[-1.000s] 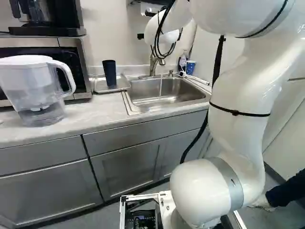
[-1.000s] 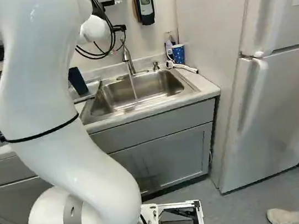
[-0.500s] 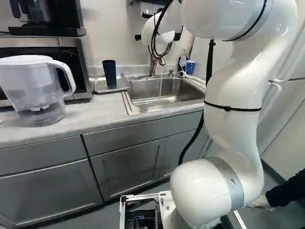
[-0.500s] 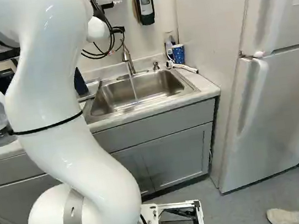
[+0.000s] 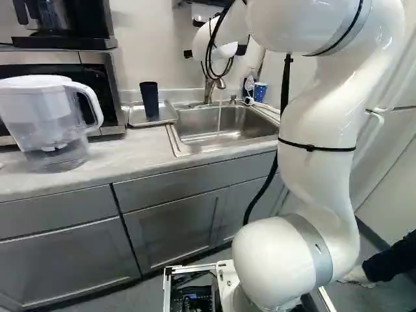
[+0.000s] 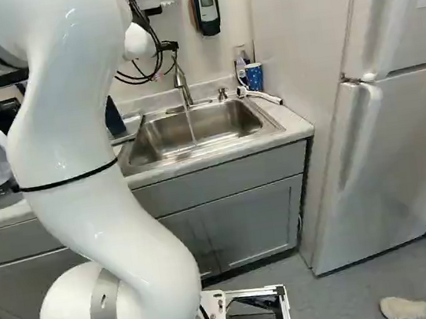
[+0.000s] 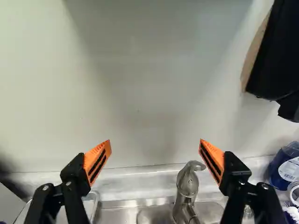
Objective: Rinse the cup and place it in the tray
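Note:
My gripper (image 5: 243, 49) shows as black parts beside the white wrist, above the sink in the left base view. In the wrist view the gripper (image 7: 155, 145) stands open, facing the wall, nothing held; the faucet (image 7: 188, 182) is below and beyond its fingers, nearer one of them. A dark blue cup (image 5: 149, 99) stands upright on the metal tray (image 5: 169, 114) left of the sink (image 5: 224, 138). The arm partly covers this cup in the right base view. Water (image 6: 191, 127) runs from the spout into the basin. A blue patterned cup (image 6: 255, 77) stands behind the sink's far right corner.
A water pitcher (image 5: 49, 123) stands on the counter (image 5: 123, 153), with a microwave (image 5: 104, 81) behind it. A soap dispenser (image 6: 205, 2) hangs on the wall. Beside the patterned cup are a bottle (image 6: 241, 68) and a white brush-like thing. A fridge (image 6: 411, 155) rises at right.
The upper arm has swung left in the left base view and right in the right one; the wrist has shifted slightly and lower. The base, both cups and the tray have stayed put.

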`<state>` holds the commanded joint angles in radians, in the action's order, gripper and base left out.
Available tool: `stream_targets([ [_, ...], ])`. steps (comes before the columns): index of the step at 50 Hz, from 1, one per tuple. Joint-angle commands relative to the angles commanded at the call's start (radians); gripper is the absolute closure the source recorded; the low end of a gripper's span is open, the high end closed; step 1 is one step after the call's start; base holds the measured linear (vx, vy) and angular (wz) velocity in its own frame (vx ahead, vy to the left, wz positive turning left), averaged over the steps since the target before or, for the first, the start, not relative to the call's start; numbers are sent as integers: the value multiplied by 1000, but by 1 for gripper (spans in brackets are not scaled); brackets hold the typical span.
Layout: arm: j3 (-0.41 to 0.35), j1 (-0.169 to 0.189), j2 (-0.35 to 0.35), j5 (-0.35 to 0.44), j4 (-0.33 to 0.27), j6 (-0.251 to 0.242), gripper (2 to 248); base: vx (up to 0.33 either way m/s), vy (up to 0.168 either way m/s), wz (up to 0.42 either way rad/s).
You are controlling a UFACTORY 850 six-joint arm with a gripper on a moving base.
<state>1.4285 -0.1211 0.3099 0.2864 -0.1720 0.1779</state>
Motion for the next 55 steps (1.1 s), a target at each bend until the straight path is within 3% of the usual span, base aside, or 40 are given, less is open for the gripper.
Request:
stream_targets([
  [55, -28, -17, -24, -75, 0, 0, 3, 0, 0, 0],
])
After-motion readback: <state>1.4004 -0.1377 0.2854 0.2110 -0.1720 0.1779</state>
